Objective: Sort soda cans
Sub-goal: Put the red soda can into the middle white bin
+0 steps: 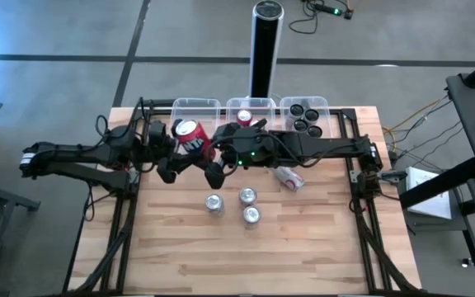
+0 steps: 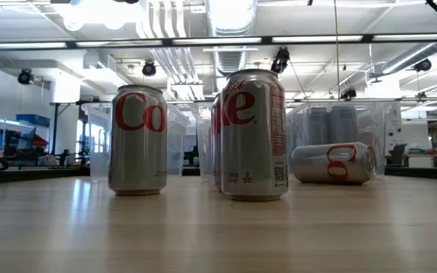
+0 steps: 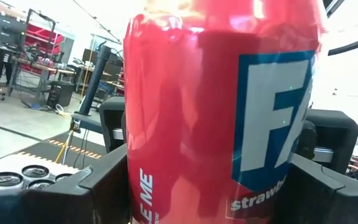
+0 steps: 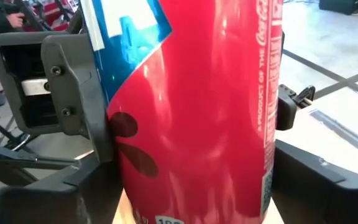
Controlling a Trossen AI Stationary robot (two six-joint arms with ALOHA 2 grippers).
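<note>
Red with a blue-and-white label, the strawberry soda can (image 1: 190,137) sits between both grippers above the back of the wooden table (image 1: 180,247), just in front of the left clear bin (image 1: 196,106). In the left wrist view the left gripper (image 1: 176,157) has its two dark fingers (image 3: 86,186) pressed against the can's sides, pinching it. The right gripper (image 1: 214,157) meets the same can from the other side; in its wrist view the can stands between its fingers (image 4: 61,81), but I cannot tell whether they are gripping it or merely bracketing it.

Nearest the front of the table stand three upright silver cans (image 1: 239,205) in a loose cluster, close together but not touching; the low view shows their red lettering. Farther back and to the right, a fourth silver can (image 1: 290,177) lies on its side, just in front of the right arm (image 1: 328,148), which stretches across the table's back half.

Along the far edge sit three clear bins in a row. The middle bin (image 1: 251,106) holds one red can (image 1: 245,116), partly covered by the right arm. The right bin (image 1: 305,106) holds several black cans (image 1: 304,116) standing upright. Beyond the table, a tall black-and-silver post (image 1: 265,45) rises from the floor.
</note>
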